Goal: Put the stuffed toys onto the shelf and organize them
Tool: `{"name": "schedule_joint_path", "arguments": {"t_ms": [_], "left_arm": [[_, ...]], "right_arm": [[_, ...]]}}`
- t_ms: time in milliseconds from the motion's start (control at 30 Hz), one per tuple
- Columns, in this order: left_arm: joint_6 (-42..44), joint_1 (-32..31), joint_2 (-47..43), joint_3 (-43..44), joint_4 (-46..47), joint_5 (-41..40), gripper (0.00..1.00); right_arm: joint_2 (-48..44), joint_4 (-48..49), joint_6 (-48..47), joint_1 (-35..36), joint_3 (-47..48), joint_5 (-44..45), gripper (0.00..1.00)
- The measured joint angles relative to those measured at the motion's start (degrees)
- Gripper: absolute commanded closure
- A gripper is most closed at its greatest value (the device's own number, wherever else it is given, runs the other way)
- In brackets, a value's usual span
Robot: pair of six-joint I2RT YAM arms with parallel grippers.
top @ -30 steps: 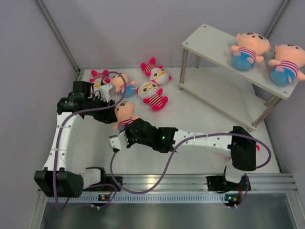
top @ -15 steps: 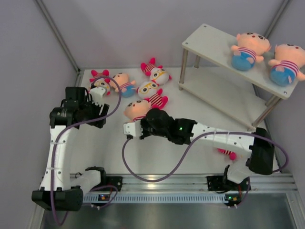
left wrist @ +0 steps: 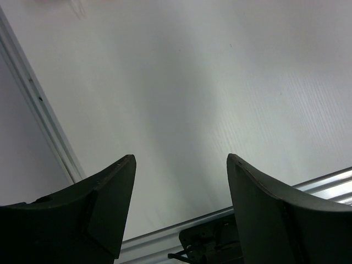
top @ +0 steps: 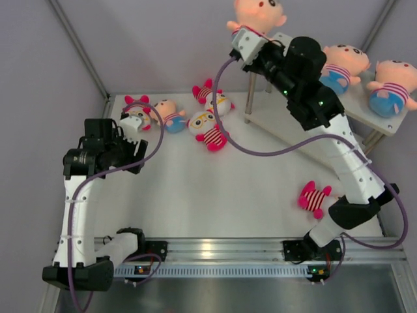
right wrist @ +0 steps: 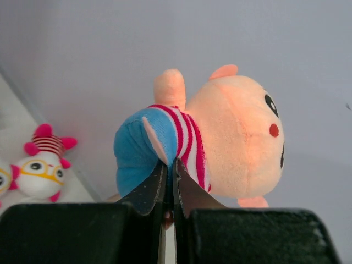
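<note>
Up beside the shelf's [top: 277,124] left end, the right hand [right wrist: 169,165] pinches a peach doll [right wrist: 231,137] by its shirt; soft and light, it probably holds safer around the body; the left hand [left wrist: 180,165] is spread.

surface: flat white matte tabletop [top: 215,195] | near edge: silver slotted aluminium rail [top: 221,251] running the tabletop's full width | backdrop: pale lilac-grey panel walls [top: 150,45] to the left, back and right | corners: thin grey metal struts [top: 79,49] leaning outward | foreground: dull grey metal strip [top: 221,293] below the rail
</note>
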Motion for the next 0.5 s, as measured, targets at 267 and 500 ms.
{"name": "schedule_joint_path", "arguments": {"t_ms": [267,500], "left_arm": [[0.11,0.0,0.31,-2.4,-0.07,1.55,0.27],[0.13,0.0,1.7,-3.39,-0.04,2.82,0.27]], "right_arm": [[5.99,-1.57,0.37,-14.51,4.26,-0.35,1.0],[9.27,-6.25,0.11,-20.31,1.53,1.46,1.0]]}}
